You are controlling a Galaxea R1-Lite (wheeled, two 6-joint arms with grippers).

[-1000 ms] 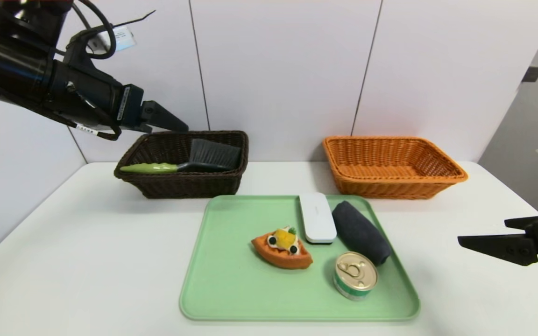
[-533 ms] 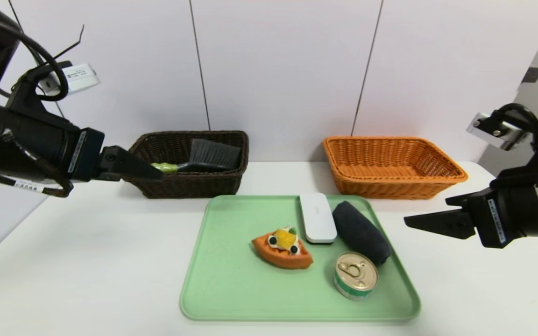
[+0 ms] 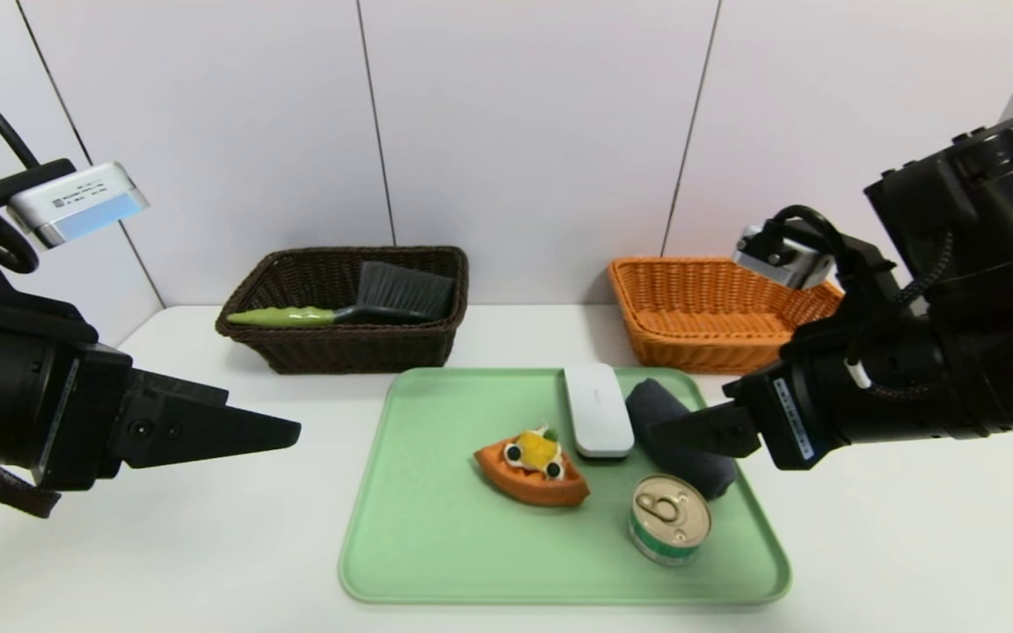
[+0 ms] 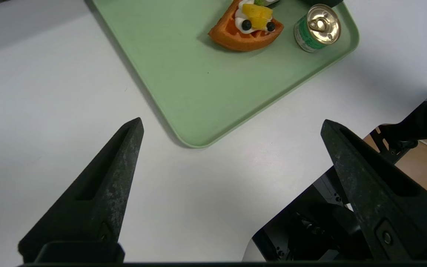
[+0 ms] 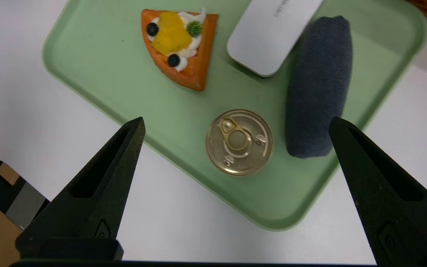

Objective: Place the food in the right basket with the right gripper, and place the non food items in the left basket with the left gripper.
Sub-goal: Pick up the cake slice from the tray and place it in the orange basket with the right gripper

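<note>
I have the right end effector (image 5: 235, 126) spread wide above the tin can (image 5: 239, 142) at the green tray's (image 3: 436, 545) right front corner. My left end effector (image 4: 232, 126) hangs spread over the surface's (image 3: 163, 545) left side.

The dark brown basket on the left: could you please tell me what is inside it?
A brush with a green handle and dark grey bristles lies in the dark brown basket, its bristle end propped against the wall. The near wall hides the basket's floor, so anything lying low stays unseen.
</note>
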